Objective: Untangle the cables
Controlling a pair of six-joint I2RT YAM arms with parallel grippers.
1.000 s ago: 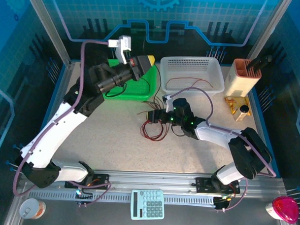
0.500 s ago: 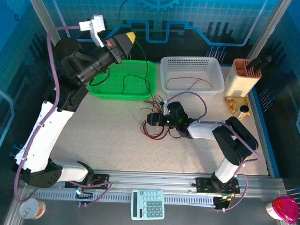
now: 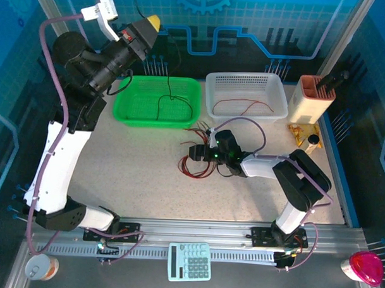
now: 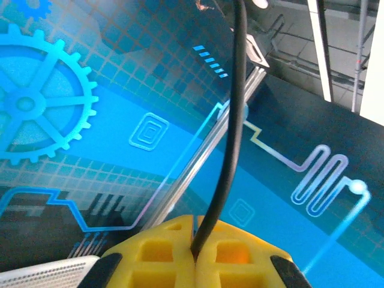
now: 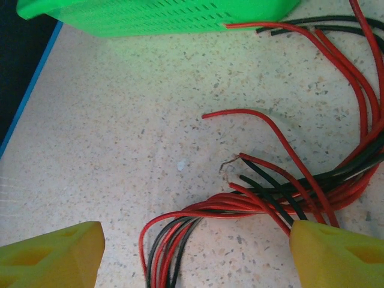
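Note:
A tangle of thin red and black cables [image 3: 198,164] lies on the table in front of the green basket [image 3: 140,101]. My right gripper [image 3: 193,151] sits low over it and is open. In the right wrist view its yellow fingertips [image 5: 54,255] stand wide apart on either side of the bundle [image 5: 264,198], with nothing gripped. My left gripper [image 3: 152,21] is raised high at the back left and is shut on one black cable [image 3: 171,80]. That cable hangs down into the green basket. In the left wrist view the black cable [image 4: 231,150] rises from between the closed yellow pads [image 4: 162,252].
A white basket [image 3: 245,75] to the right of the green one holds a red cable [image 3: 241,104]. A tan holder [image 3: 314,98] and a small bottle [image 3: 310,138] stand at the far right. A calculator [image 3: 189,261], a cup [image 3: 39,267] and a pink object [image 3: 365,267] lie by the front rail.
My left arm has risen and swung back and to the left from over the green basket, drawing the black cable up with it. The right gripper has come down lower over the tangle.

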